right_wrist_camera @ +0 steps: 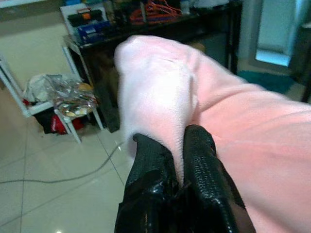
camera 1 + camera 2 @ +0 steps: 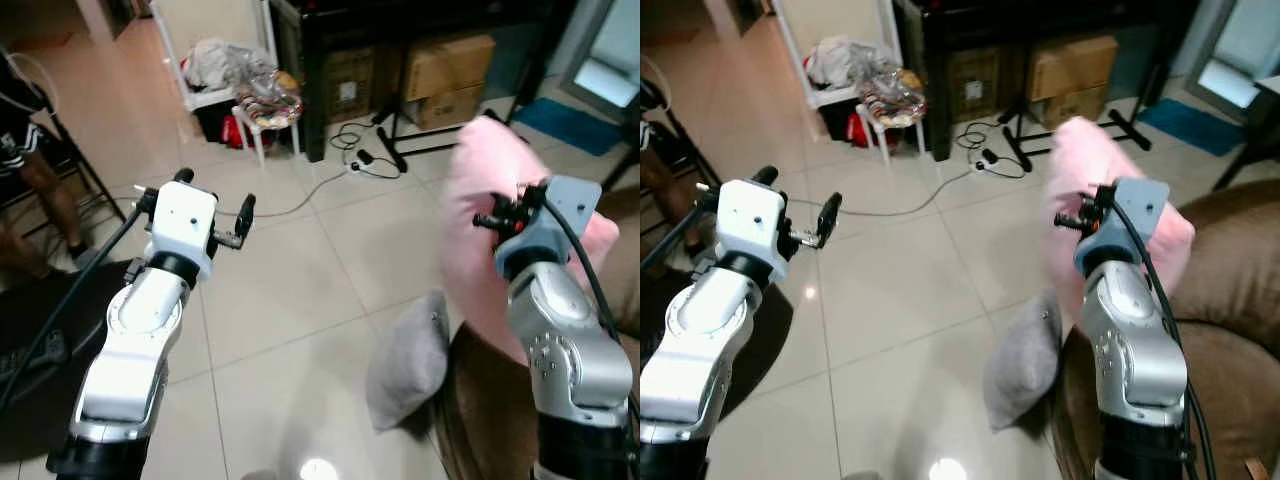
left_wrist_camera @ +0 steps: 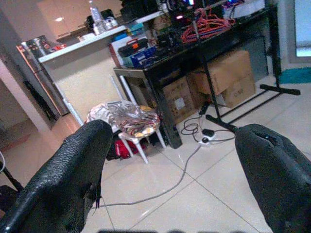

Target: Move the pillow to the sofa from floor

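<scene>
Soft pink cloth pillow [image 1: 218,97], matt grey cloth cushion [image 2: 410,362], glossy floor tiles [image 2: 290,300], brown fabric sofa [image 2: 1230,300].

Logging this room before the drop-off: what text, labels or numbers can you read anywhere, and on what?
None can be read.
Cardboard box under the black table: white label, print too small.
Larger cardboard boxes: faint dark marks, blurred.
Blue case on the table: no legible lettering.
Pink pillow: plain.
</scene>
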Motion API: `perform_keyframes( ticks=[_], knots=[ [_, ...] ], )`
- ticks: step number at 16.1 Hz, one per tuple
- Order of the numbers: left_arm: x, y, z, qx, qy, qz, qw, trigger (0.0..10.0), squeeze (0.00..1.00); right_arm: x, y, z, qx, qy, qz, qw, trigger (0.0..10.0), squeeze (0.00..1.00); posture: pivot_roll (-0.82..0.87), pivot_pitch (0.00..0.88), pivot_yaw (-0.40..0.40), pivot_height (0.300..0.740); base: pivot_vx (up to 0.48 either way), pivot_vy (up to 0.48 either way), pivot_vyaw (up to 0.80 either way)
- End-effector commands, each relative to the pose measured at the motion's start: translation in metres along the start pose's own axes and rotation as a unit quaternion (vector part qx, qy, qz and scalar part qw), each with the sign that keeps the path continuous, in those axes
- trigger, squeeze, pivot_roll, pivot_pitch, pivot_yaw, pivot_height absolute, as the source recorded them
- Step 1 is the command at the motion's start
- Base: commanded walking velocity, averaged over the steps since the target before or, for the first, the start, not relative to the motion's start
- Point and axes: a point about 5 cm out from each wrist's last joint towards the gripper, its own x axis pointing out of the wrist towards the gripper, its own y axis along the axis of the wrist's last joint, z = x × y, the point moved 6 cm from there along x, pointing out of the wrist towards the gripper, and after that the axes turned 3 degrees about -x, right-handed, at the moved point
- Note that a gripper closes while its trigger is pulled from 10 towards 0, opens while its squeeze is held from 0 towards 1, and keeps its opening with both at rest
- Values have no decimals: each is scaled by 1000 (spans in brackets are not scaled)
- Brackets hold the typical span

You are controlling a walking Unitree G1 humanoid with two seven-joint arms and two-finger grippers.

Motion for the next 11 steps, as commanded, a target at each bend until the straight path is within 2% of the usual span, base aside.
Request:
perform_keyframes(
  ticks=[1,3,7,11],
  knots=[
    [0,-1,-1,9,4,4,1000,10000,0,-3,9,-6,9,10,17,1000,10000,0,-131,0,57,740,0,0,-800],
    [-2,-4,-4,4,13,0,1000,10000,0,-4,2,-5,12,9,9,1000,10000,0,-130,0,56,740,0,0,-800],
    [-5,-9,-6,7,13,-1,1000,10000,0,-16,-21,-17,14,30,-19,999,10000,0,-131,0,68,740,0,0,-800],
    [-8,-11,-2,-4,-6,1,1000,10000,0,-20,-27,-19,13,34,-25,999,10000,0,-132,0,70,740,0,0,-800]
  ],
)
